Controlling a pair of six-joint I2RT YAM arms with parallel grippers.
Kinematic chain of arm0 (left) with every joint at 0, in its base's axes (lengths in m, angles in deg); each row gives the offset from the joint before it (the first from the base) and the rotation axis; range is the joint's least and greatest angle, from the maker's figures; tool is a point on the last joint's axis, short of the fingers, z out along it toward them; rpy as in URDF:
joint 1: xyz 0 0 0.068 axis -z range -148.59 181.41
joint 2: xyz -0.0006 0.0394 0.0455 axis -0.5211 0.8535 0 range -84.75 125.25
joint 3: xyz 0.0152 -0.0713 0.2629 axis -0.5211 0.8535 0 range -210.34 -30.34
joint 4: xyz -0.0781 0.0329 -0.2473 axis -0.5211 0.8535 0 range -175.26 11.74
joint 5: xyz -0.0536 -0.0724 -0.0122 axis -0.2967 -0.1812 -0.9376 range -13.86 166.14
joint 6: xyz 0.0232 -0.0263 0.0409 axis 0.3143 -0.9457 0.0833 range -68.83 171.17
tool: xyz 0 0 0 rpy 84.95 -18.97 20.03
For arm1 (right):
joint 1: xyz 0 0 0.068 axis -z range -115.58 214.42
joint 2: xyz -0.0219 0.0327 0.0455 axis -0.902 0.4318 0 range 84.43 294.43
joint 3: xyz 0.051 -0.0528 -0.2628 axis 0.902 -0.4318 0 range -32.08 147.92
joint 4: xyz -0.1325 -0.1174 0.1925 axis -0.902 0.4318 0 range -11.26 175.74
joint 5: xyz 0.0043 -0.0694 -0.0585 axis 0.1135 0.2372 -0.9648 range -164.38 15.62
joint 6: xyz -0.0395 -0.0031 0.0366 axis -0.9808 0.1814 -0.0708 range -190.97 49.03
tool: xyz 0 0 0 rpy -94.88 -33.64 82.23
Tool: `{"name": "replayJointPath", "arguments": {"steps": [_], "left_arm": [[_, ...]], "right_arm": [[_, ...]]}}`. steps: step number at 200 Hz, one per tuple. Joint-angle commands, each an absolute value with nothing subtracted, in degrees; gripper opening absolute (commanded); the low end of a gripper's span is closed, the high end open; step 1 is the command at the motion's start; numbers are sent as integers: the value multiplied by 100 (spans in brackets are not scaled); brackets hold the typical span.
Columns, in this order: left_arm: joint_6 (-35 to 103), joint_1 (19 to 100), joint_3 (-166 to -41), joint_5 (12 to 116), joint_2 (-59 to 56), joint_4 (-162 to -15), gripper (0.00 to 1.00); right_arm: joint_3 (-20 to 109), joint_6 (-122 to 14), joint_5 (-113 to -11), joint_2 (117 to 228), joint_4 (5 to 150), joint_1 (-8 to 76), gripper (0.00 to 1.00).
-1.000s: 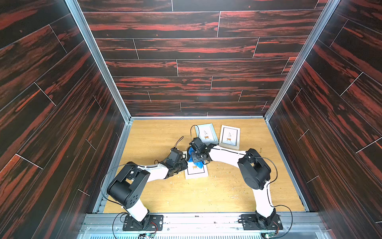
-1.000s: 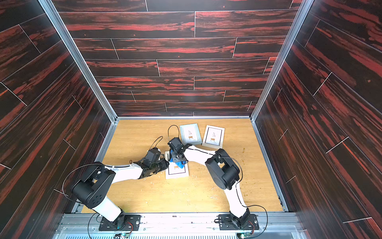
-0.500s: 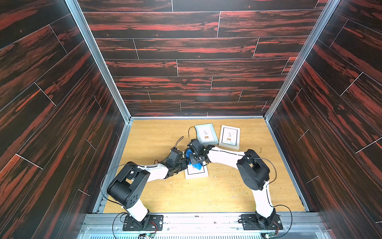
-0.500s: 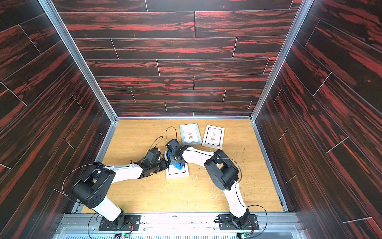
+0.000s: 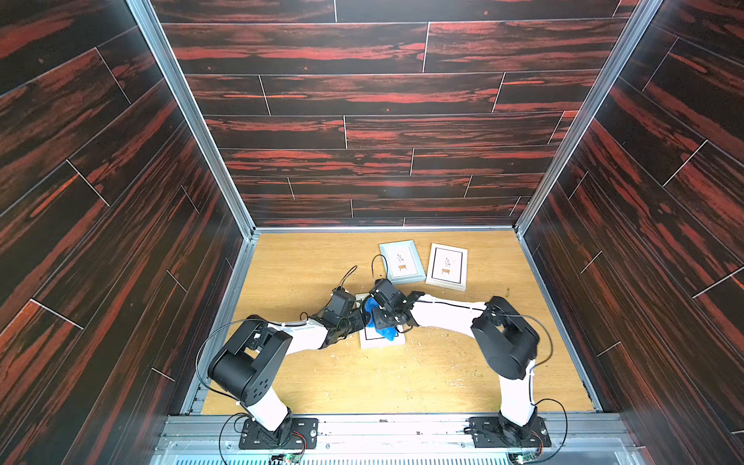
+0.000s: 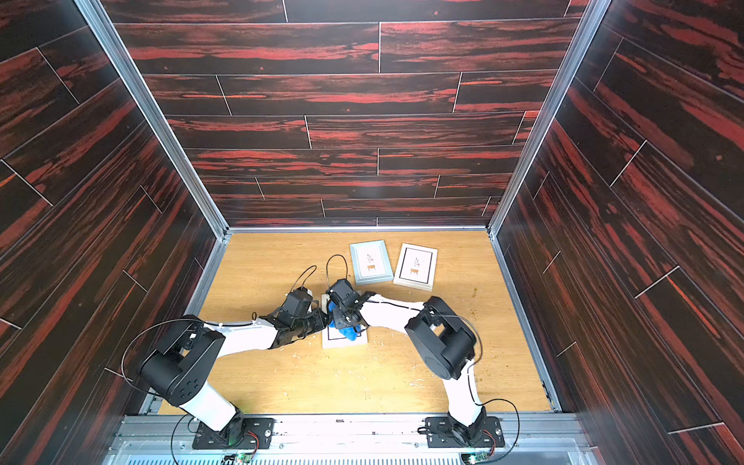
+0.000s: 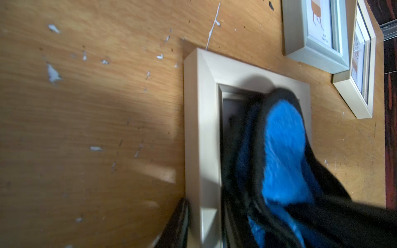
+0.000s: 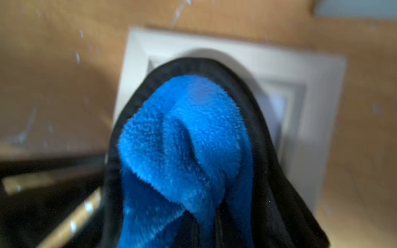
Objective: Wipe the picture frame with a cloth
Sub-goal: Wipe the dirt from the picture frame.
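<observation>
**Tabletop** (image 5: 362,382): worn wood-grain board with pale flecks. Both arms start at the near rail with elbows out to the sides. The white forearms slope inward and meet at mid-board.

**Left fingers** (image 7: 179,223): they come in low from the robot's left, wrist angled well downward. One finger lies against the outer edge of the picture frame's (image 5: 378,343) side rail. Its partner is lost among black trim in the wrist view. The rail sits between them, so I read this as a pinch on the rail to steady it.

**Picture frame:** pale, flat on the board, face up, partly under both wrists. Judgement: light and rigid, with a pane that is probably slick and breakable. It would skate on the board unless pinned. Hold it by a rail, never by the pane.

**Right fingers** (image 5: 382,318): the wrist tips steeply down over the frame. The fingers are closed tight on the cloth (image 8: 182,139), which hides them in the wrist view.

**Cloth:** bright blue pile with black trim, bunched into a wad over the pane and inner border. Contact looks likely, but blur prevents certainty. Judgement: soft, limp and light. The gathered wad is the sensible hold, though loose trim could snag on a rail corner.

**Beyond:** a blue-grey frame (image 5: 402,261) and a white frame (image 5: 447,267) lie flat side by side. Both are apart from the work and nearer the back wall.
</observation>
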State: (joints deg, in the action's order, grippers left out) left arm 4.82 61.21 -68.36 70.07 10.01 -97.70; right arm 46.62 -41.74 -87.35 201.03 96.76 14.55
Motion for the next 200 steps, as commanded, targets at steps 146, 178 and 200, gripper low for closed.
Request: {"name": "replayJointPath", "arguments": {"steps": [146,178,200], "left_arm": [[355,6131,-6347,6991,1292,-8745,29],[336,6130,-6347,6999,1316,-8770,29],[323,6134,-6356,7001,1334,-8781,29]], "right_arm": [[6618,-4085,-9600,21334,10827,1741,0],[5787,-4257,-9687,20849,10484,2013,0],[5638,-4336,-8884,20726,9899,1859,0]]}}
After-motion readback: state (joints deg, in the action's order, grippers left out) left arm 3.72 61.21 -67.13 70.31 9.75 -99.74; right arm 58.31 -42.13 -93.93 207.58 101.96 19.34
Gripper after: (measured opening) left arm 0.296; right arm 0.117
